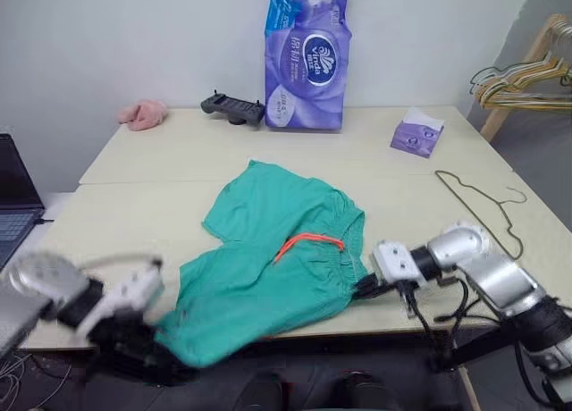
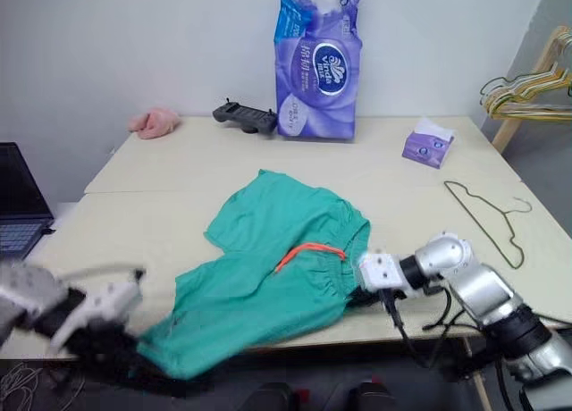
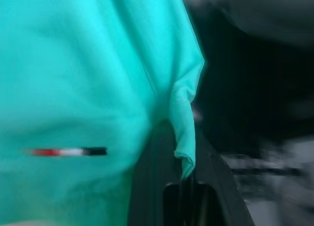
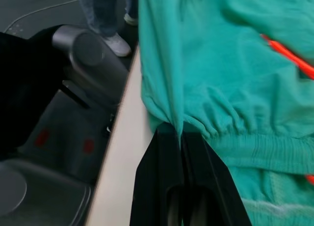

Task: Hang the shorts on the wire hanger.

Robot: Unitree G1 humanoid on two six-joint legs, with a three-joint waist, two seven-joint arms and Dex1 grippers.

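You have one table [image 1: 179, 161] filling the middle of the head view, and one pair of teal shorts [image 1: 268, 268] spread over its lower centre, a leg end spilling over the near edge at lower left. Your orange drawstring [image 1: 308, 241] lies across the waistband.

One purple tissue-roll pack [image 1: 307, 58] stands at top centre, with one black controller [image 1: 233, 108] just left of it and one pink cloth [image 1: 143, 114] further left. One small purple tissue pack [image 1: 416, 132] sits at upper right. One laptop [image 1: 16, 197] shows at the left edge. A bunch of pale hangers [image 1: 523, 79] hangs at the far upper right; I cannot count them.

Your single wire hanger [image 1: 483, 205] lies flat at right of centre, well apart from the shorts.

Your right gripper [image 4: 180, 137] reaches in from lower right, forearm angled leftward, fingers pinched tight on the waistband edge. Your left gripper [image 3: 185, 174], at lower left below the table edge, is clamped on a fold of the leg hem.
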